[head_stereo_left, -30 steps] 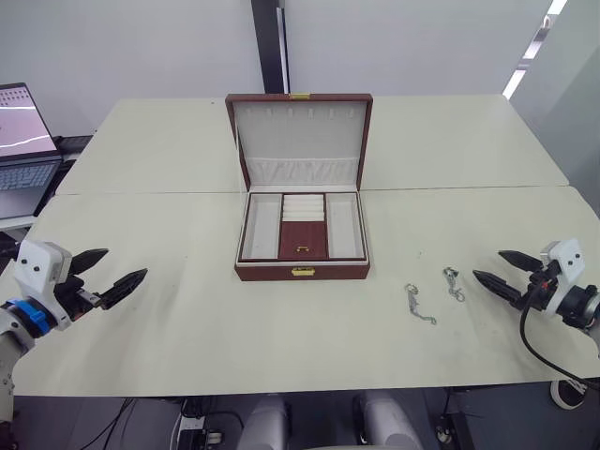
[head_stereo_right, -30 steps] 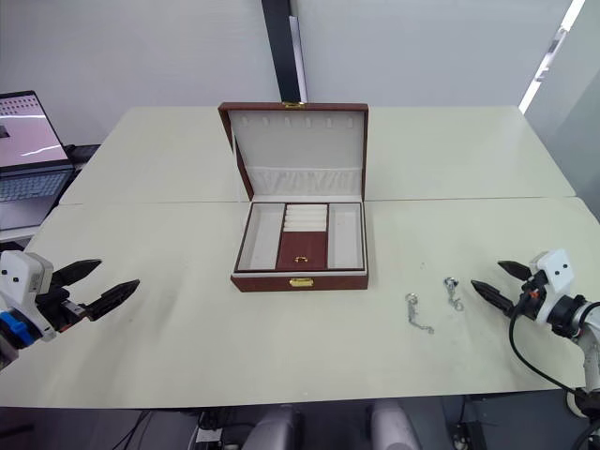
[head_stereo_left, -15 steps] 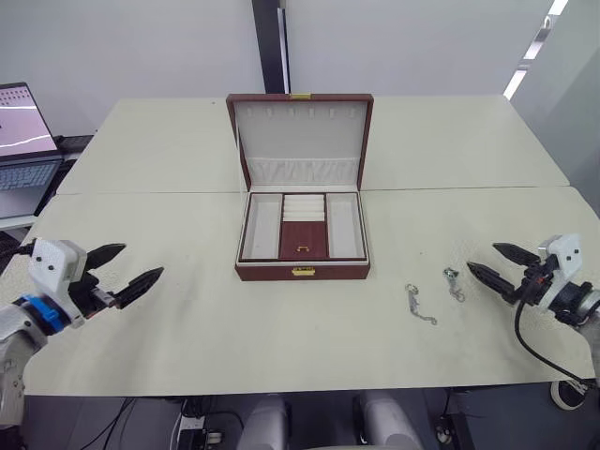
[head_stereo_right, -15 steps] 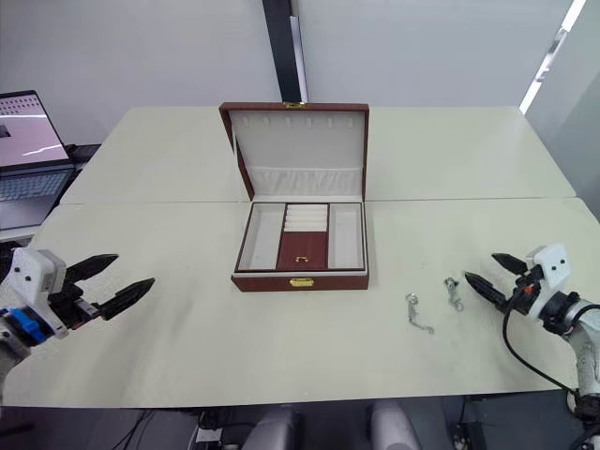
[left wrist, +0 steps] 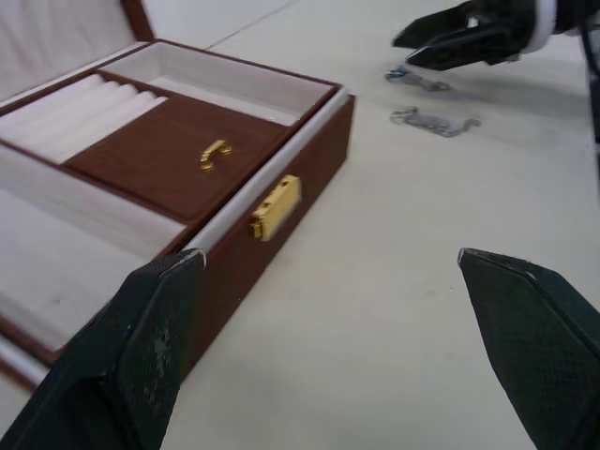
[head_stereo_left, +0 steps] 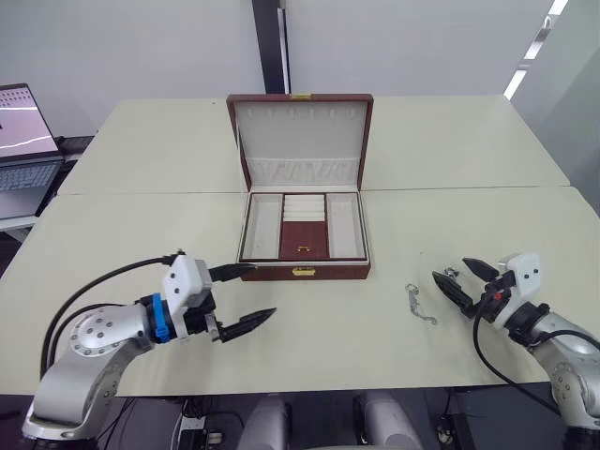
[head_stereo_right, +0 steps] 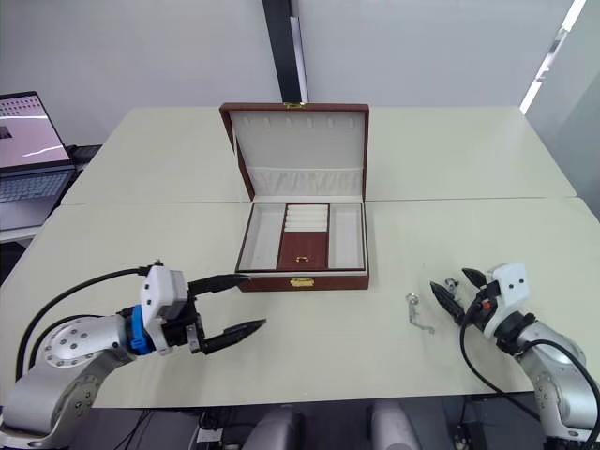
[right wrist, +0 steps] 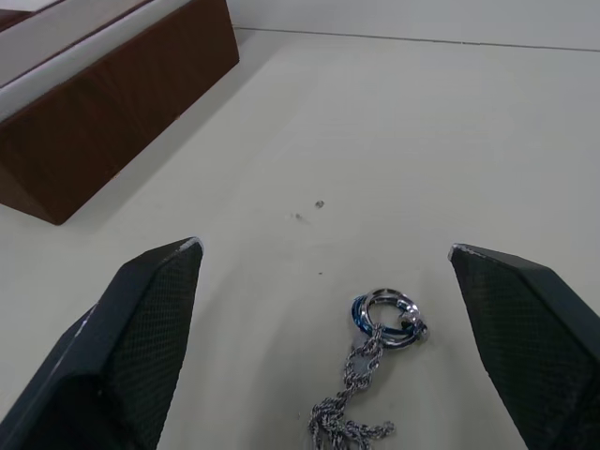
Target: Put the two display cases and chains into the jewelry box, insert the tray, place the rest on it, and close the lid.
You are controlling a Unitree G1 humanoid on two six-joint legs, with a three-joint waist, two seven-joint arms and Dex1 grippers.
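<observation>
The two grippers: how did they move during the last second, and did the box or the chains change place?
The left gripper swung in from the table's left edge to the jewelry box's front left corner. The right gripper moved inward until its open fingers came around the nearer chain. Neither has taken hold of anything. The box, its open lid, the tray inside and the other chain stayed put.

Chain nearest the right claw: partly hidden behind its fingers in the eye views; in the right wrist view that chain runs off the picture edge, so its far end is unseen. Second chain, beside the claw toward the jewelry box: clasp detail too small to tell. Box compartments beneath the seated tray: covered, contents cannot be told. Laptop well beyond the left claw: cut off by the picture edge.
</observation>
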